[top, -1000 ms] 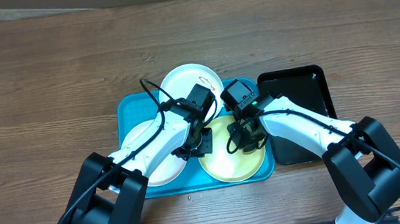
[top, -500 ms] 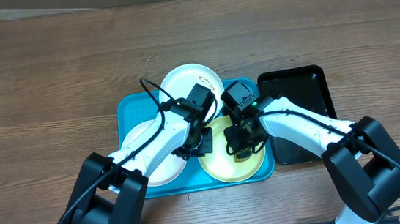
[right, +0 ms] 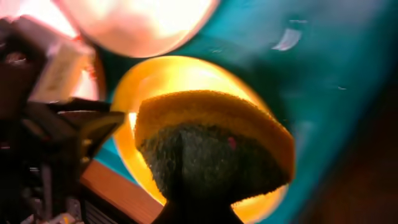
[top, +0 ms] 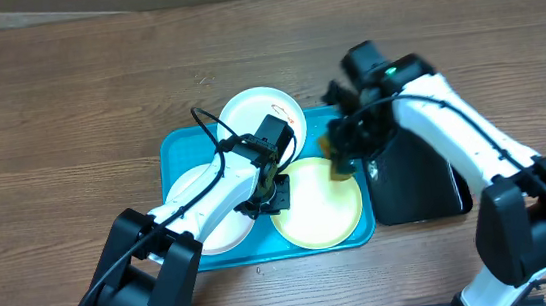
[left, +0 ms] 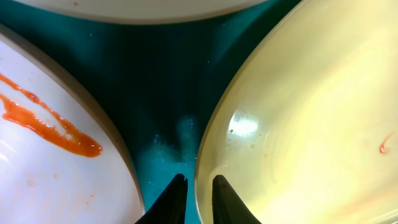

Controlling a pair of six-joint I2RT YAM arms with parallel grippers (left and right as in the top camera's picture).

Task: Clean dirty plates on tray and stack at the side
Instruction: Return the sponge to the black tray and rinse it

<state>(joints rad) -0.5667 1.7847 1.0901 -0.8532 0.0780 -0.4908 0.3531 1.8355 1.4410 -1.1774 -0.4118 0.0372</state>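
Note:
The turquoise tray (top: 174, 147) holds three plates: a white one (top: 254, 113) at the back with a smear, a white one (top: 195, 203) at the left, and a pale yellow-green one (top: 324, 208) at the right. My left gripper (top: 273, 195) is slightly open at the near-left rim of the yellow-green plate (left: 298, 124); its jaws (left: 198, 196) straddle the rim. The left white plate (left: 43, 155) carries an orange-red smear. My right gripper (top: 342, 158) is shut on a yellow-and-green sponge (right: 211, 140), raised above the tray's right edge, off the plate (right: 134, 93).
A smaller black tray (top: 422, 184) lies right of the turquoise tray, partly under my right arm. Brown wooden table (top: 65, 83) extends around. My left arm lies over the left white plate.
My right gripper has lifted the sponge off the yellow-green plate and swung back and right toward the black tray. The left gripper has stayed on the plate's rim.

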